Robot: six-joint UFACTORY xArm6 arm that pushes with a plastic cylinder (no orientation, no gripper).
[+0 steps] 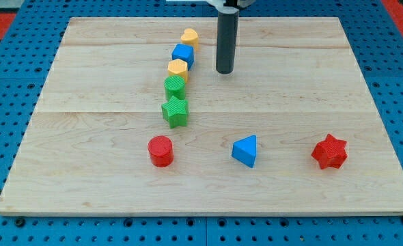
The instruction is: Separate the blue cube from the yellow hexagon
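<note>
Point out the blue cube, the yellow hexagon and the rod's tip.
blue cube (183, 53): camera view, top face.
yellow hexagon (177, 67): camera view, top face.
my tip (225, 72): camera view, rod's lower end, right of both blocks.

Dark grey at my tip. Just left of it, blue on the blue cube; yellow on the yellow heart and yellow hexagon. Lower left: green on the green cylinder and green star, red on the red cylinder. Below: blue on the blue triangle. Lower right: red on the red star. Pale wood grain across the board; blue with dark dots on the pegboard.
</note>
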